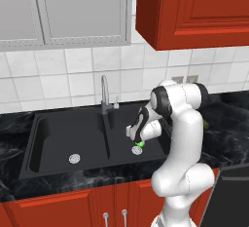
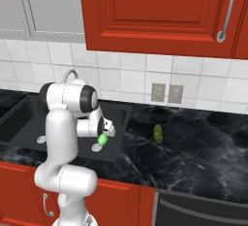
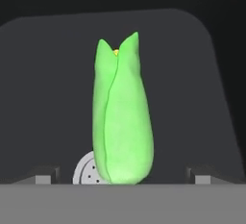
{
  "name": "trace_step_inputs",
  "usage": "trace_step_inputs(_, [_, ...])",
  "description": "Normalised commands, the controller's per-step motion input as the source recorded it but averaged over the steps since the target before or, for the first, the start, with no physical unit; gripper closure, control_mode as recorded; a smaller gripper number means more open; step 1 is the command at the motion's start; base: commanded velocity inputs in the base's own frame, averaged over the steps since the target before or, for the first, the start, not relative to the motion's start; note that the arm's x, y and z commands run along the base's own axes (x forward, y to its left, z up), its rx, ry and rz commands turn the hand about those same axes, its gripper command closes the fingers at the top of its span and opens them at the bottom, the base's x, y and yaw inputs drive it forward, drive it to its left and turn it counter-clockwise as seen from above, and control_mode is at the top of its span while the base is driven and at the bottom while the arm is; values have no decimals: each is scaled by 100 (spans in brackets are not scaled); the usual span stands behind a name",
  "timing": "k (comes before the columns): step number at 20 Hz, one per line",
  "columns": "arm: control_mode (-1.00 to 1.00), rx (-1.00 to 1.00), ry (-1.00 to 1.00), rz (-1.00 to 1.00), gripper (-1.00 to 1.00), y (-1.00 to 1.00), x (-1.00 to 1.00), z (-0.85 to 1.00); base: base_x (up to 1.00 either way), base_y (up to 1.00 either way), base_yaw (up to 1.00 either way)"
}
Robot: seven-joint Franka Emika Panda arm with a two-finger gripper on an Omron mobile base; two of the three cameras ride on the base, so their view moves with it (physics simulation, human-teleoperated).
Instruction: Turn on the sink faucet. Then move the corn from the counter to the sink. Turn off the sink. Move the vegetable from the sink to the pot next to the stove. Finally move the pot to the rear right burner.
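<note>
Black marbled bench under red cabinets, with a dark double sink set into it. The claw hangs low in the sink's right basin, its tips spread wide on either side of the corn and gripping nothing. The green-husked corn lies in the sink beside the round drain, so the transfer from the bench appears complete. No water runs from the faucet. Judged remaining: lifting the corn to the pot and moving the pot to the burner. A small yellow-green item rests on the bench, right of the sink, well clear of the arm.
</note>
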Motion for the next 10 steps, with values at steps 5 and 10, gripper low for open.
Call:
trace_step_inputs(5, [-100,0,2,0,-100,0,19,-25,0,0,0])
trace_step_inputs(10, [-100,0,1,0,-100,0,23,-24,0,0,0])
